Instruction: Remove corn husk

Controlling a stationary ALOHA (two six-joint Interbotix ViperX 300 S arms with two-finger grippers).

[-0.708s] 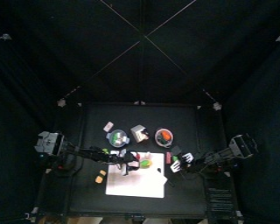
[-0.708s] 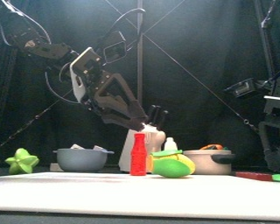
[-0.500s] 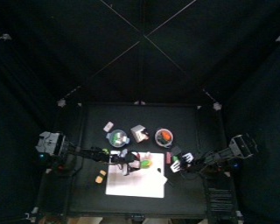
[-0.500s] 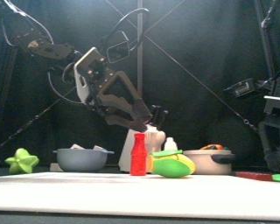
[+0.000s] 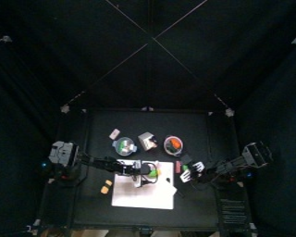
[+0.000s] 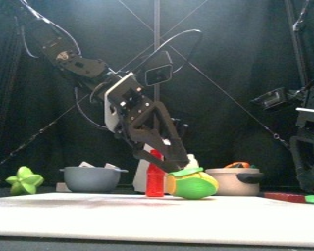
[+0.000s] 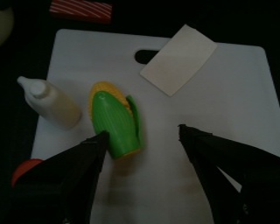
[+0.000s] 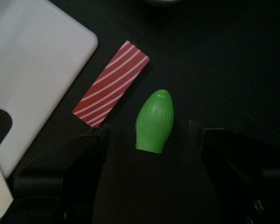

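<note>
Corn husk [image 7: 116, 125] lying on the white board [image 7: 224, 96], just ahead of the left gripper [image 7: 143, 147] and nearer one finger than the other, its blunt end at the mouth of the wide-spread fingers, nothing held. Probably light, smooth, a stiff shell likely to slip; best pinched across the green sides near the blunt end, clear of the yellow ear showing at the far end. Underside and seam hidden. Right gripper [image 8: 150, 149] also spread wide, empty, a separate green cone [image 8: 154, 121] between its fingers beside a striped block [image 8: 111, 83]; unclear what that cone is
</note>
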